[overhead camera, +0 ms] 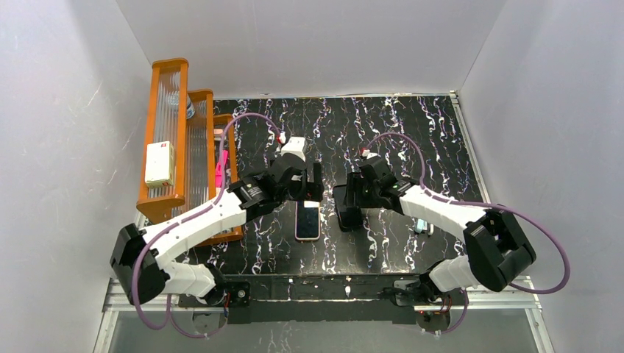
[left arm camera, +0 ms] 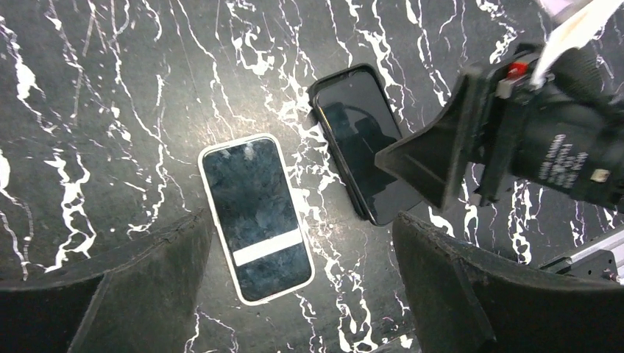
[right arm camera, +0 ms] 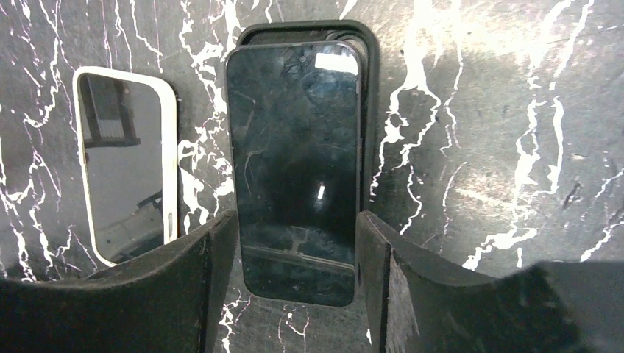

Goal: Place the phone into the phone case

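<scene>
Left tool (left arm camera: 302, 217) hangs with its jaws wide apart over the phone (left arm camera: 255, 217). The phone lies screen up inside the pale pink case (right arm camera: 171, 147) at the middle of the surface (left arm camera: 110, 88), with the rim showing all round it.

Right tool (right arm camera: 294, 215) straddles the lower end of a black phone (right arm camera: 294, 147) just to the right. Its fingers (right arm camera: 199, 294) sit at the two long edges, and I cannot tell whether they pinch it. That black phone rests offset on a black shell (right arm camera: 371, 88), whose lip shows at the top and right of the right wrist view.

The even rim suggests the phone is already seated, so the step in hand is probably seating the black phone in its shell. To do that well, line it up, come straight down and press flat near each corner. Avoid squeezing the case's sides, which could spring a corner loose. Avoid sideways drag too, since the glossy surface would probably let the case slide.
</scene>
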You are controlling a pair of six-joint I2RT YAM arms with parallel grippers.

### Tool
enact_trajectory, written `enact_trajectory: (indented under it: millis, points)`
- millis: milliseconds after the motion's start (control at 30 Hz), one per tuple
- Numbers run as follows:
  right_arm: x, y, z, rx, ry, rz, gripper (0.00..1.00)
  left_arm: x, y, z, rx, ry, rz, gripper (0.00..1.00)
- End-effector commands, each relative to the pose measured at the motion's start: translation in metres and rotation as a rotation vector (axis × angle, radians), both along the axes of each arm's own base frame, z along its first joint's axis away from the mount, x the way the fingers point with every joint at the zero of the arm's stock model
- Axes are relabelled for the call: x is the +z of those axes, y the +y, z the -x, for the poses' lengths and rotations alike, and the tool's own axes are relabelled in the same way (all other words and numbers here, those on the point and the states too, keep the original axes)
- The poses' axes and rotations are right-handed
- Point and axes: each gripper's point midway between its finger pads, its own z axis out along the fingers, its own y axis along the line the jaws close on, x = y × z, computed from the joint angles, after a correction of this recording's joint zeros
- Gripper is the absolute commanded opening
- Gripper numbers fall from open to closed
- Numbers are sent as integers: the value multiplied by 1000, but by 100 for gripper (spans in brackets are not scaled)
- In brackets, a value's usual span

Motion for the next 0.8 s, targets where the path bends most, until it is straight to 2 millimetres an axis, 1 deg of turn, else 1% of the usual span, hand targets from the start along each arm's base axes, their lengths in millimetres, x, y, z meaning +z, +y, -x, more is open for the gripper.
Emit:
enact_trajectory:
  millis: [0, 33, 133, 233, 367, 400, 500, 633, 767]
  points:
    - [15, -5, -7, 15, -30, -60, 66, -11, -17, 0, 5, 58, 45, 87]
    - [14, -8, -7, 9, -23, -67, 66, -20, -20, -1, 7, 79, 39, 84]
    - [14, -9, -3, 23, 1, -104, 64, -39, -29, -2, 13, 135, 29, 79]
    - [10, -14, 0, 20, 21, -141, 62, -57, -41, -4, 0, 176, 32, 72]
    - [5, -21, 1, 14, 55, -201, 55, -80, -54, -7, 6, 216, 56, 64]
    - [4, -23, 1, 15, 60, -215, 53, -90, -57, -8, 9, 233, 60, 62]
    - [1, -24, 3, 24, 79, -246, 49, -108, -66, -9, 6, 281, 89, 59]
    - [-6, -27, 8, 24, 106, -273, 45, -125, -83, -7, -42, 330, 98, 55]
    - [-15, -27, 13, 25, 142, -307, 40, -143, -85, -9, -44, 355, 69, 53]
